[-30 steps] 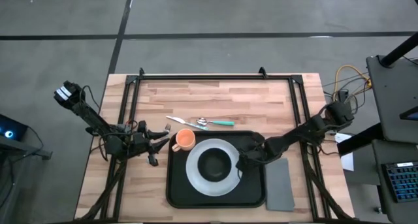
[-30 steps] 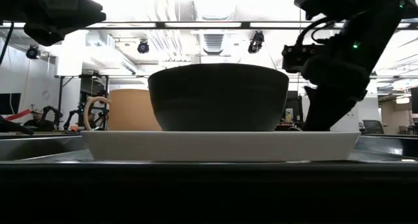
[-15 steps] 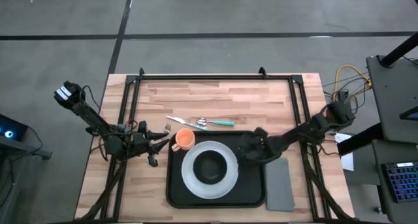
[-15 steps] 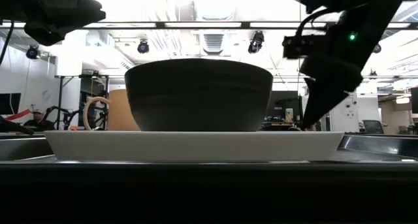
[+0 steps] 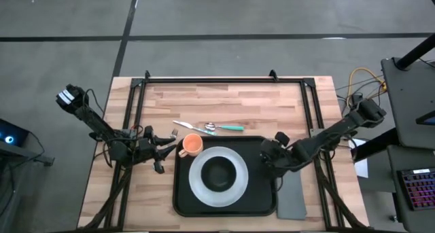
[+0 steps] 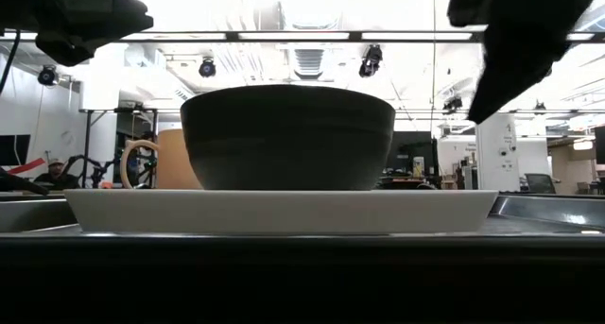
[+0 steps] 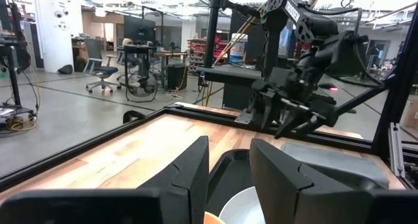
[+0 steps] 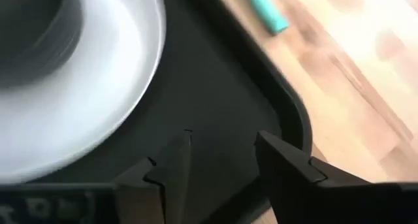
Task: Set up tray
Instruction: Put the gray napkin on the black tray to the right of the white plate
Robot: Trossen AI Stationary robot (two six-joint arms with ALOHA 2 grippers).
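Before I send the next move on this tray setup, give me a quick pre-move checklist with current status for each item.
1. White plate sits flat inside the tray: ok.
2. Black bowl is centred on the plate: ok.
3. Right end effector is open, empty and clear of the plate, over the tray's right edge: ok.
4. Orange cup stands upright at the tray's far-left corner; whether it is fully inside the rim: cannot tell.
5. Fork and teal-handled spoon on the tray: not ok, both lie on the wood beyond it.
6. Grey napkin on the tray: not ok, it lies beside the right rim.
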